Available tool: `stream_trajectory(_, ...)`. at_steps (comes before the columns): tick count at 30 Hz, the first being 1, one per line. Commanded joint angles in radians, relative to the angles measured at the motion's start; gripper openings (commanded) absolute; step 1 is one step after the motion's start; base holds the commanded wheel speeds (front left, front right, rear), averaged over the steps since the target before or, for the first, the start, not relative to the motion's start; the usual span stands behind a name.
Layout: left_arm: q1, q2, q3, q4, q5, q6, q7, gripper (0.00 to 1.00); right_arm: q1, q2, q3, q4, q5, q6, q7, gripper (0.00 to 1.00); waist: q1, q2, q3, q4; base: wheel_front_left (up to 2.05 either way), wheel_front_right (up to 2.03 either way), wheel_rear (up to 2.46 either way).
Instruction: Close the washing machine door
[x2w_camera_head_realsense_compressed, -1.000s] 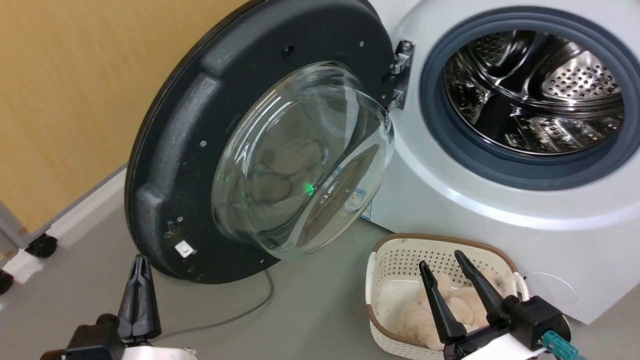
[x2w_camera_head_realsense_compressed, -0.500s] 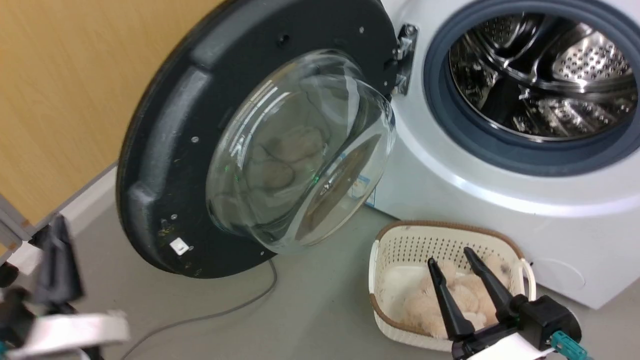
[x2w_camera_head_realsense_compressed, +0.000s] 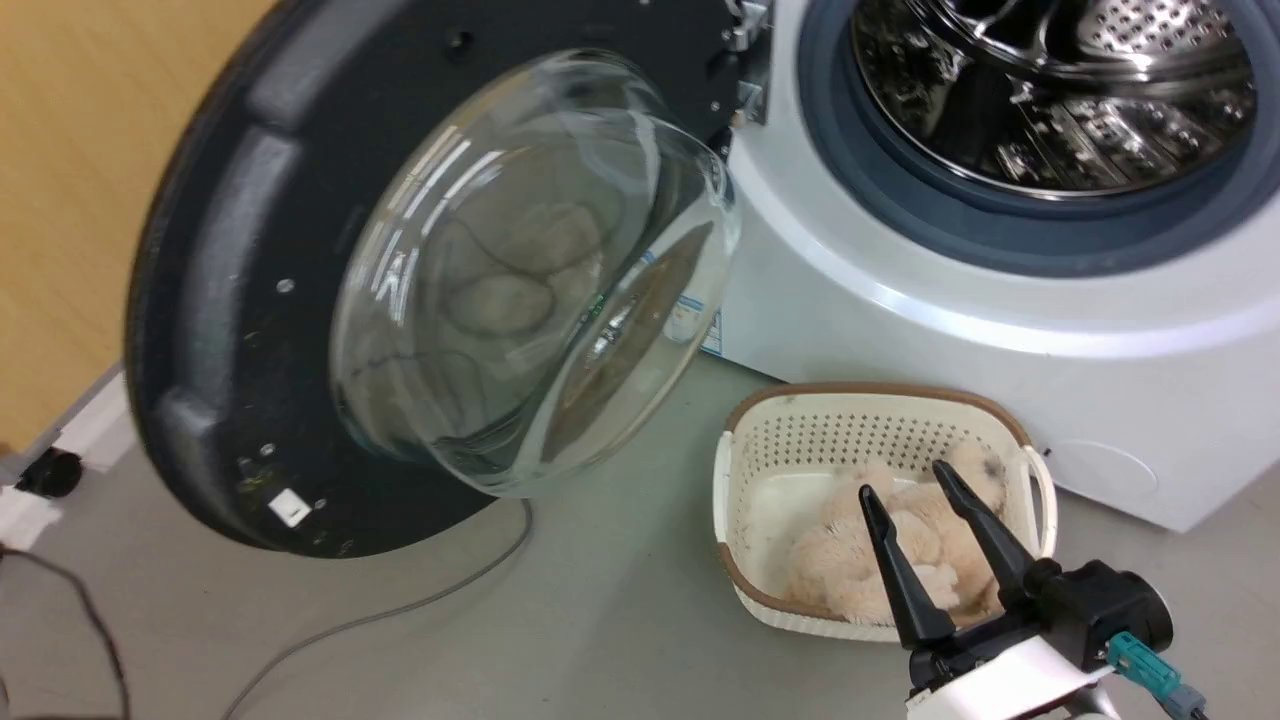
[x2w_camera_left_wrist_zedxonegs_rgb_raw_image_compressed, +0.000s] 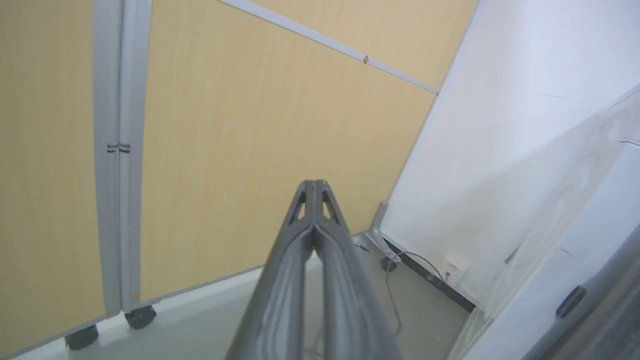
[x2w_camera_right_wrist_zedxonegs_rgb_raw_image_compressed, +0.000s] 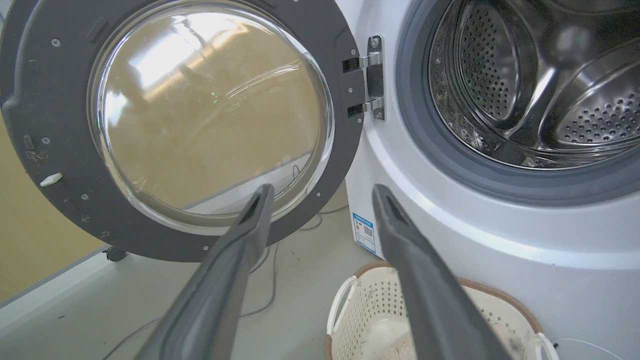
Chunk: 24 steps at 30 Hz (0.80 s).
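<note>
Weight in the washing machine door (x2w_camera_head_realsense_compressed: 215, 300) is probably moderate: stiff black plastic around a thick, smooth glass bowl (x2w_camera_head_realsense_compressed: 520, 280). It stands swung wide open, up and left of the right claw (x2w_camera_head_realsense_compressed: 904, 478). It should pivot easily on its hinge (x2w_camera_head_realsense_compressed: 745, 60). Pushing the black rim farthest from the hinge looks safer than pushing the slippery glass. The right claw's fingers are spread apart and empty above the basket (x2w_camera_head_realsense_compressed: 870, 390). The left claw (x2w_camera_left_wrist_zedxonegs_rgb_raw_image_compressed: 315, 182) is pressed together on nothing, facing a wooden wall panel (x2w_camera_left_wrist_zedxonegs_rgb_raw_image_compressed: 225, 125).
</note>
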Motion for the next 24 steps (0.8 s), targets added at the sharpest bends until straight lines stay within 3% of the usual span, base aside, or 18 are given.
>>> stream_trajectory(1, -0.03, -0.001, 0.008, 0.034, -0.05, -0.007, 0.028, 0.0, -0.016, -0.004, 0.0, 0.001, -0.007, 0.001, -0.004, 1.0, 0.0, 0.0, 0.009, -0.011, 0.0, 0.0, 0.0)
stream_trajectory(10, -0.123, -0.014, 0.078, 0.236, -0.459, -0.009, 0.423, 0.0, -0.017, 0.002, -0.008, 0.005, -0.008, 0.001, -0.004, 1.0, 0.0, 0.0, 0.008, -0.038, 0.0, 0.0, 0.0)
stream_trajectory(18, -0.048, -0.06, 0.038, 0.136, -0.676, -0.01, 0.738, 0.0, -0.009, 0.017, -0.023, 0.011, -0.008, 0.001, -0.004, 1.0, 0.0, 0.0, -0.025, -0.054, 0.0, 0.0, 0.0)
stream_trajectory(24, 0.068, -0.085, 0.008, -0.003, -0.776, -0.01, 0.891, 0.0, 0.02, 0.032, -0.044, 0.017, -0.006, 0.001, -0.004, 1.0, 0.0, 0.0, -0.074, -0.075, 0.0, 0.0, 0.0)
